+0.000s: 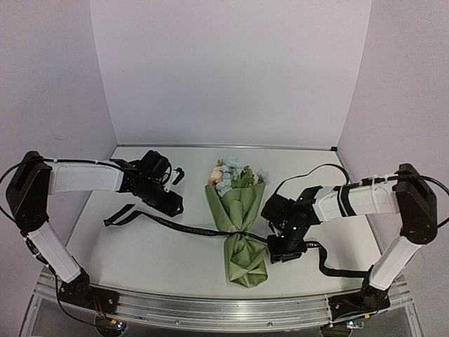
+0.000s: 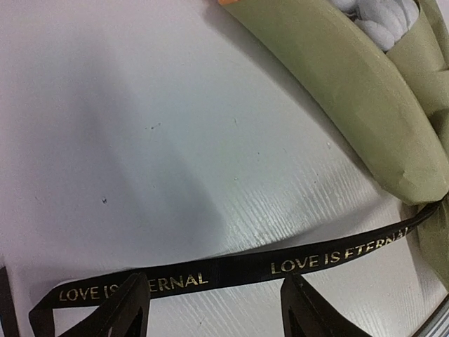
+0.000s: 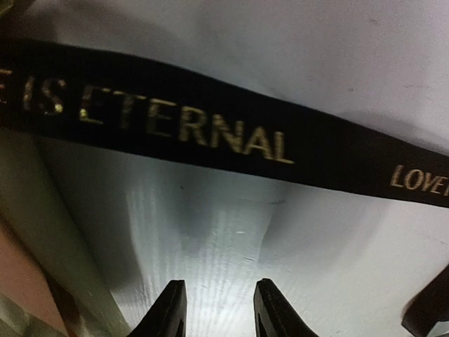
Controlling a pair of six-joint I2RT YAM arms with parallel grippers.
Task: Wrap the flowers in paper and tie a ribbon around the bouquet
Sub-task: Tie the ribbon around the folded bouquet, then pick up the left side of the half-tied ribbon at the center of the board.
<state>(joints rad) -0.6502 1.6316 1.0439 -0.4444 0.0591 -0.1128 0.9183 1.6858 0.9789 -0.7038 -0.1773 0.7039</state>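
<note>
The bouquet [image 1: 240, 217] lies in the middle of the table, with the flowers [image 1: 231, 177] at its far end and olive-green paper [image 1: 245, 207] pinched in at the waist. The black ribbon [image 1: 175, 225] with gold lettering passes across that waist and trails out to both sides. My left gripper [image 1: 172, 203] stands open to the left of the bouquet; in its wrist view the ribbon [image 2: 238, 267] runs just past its fingertips [image 2: 216, 283], beside the paper [image 2: 351, 91]. My right gripper [image 1: 284, 242] hovers open to the right, the ribbon [image 3: 210, 133] lying beyond its empty fingers [image 3: 221, 283].
White walls enclose the table on the left, back and right. A metal rail [image 1: 210, 309] runs along the near edge between the arm bases. A small black part of the gripper juts out near the left wrist. The ribbon's right tail [image 1: 337, 270] curls toward the right arm's base.
</note>
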